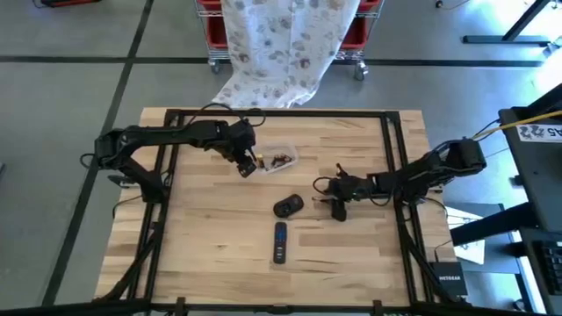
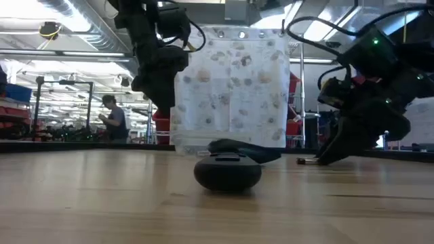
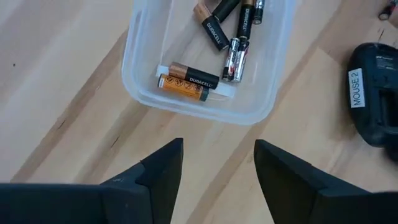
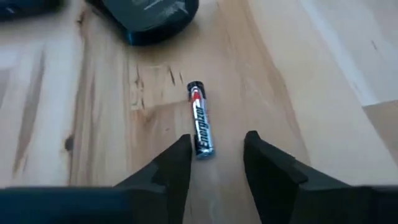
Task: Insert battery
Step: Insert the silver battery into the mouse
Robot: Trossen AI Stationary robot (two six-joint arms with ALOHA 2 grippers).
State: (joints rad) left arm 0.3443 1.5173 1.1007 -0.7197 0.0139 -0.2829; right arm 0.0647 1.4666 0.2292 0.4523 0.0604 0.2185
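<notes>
Nearest the low camera: slim black remote on pale wooden desk (image 2: 102, 203), black rounded mouse just behind it. From above, same mouse (image 1: 288, 206) lying just off the right hand's fingertips, remote (image 1: 280, 242) farther out to one side.

Right hand (image 4: 214, 155) low over the desk, dark fingers (image 4: 174, 168) spread and released, flanking one end of a loose battery (image 4: 201, 128): thin cylinder, black and silver wrap with a red band. Battery flat on the wood grain, straight ahead between the fingertips and not gripped, mouse edge just beyond it. Too small to make out from above; right hand (image 1: 338, 209) there only a dark shape. In the low view a thin rod-like object level on the desk by the right hand (image 2: 325, 159), possibly that battery, cannot tell.

Left hand (image 3: 217, 162) hovering released, empty, blunt dark fingers (image 3: 165, 165) apart, just beside a clear plastic tray (image 3: 140, 93) with rounded corners. Seen only from this wrist: several batteries (image 3: 189, 81) inside, copper-and-black and silver-black, lying crossed. From above, left hand (image 1: 246, 164) beside the tray (image 1: 281, 159), contents mere specks.

Beyond the desk, patterned cloth (image 2: 234, 95) draped, and a person (image 2: 112, 118) far off.
</notes>
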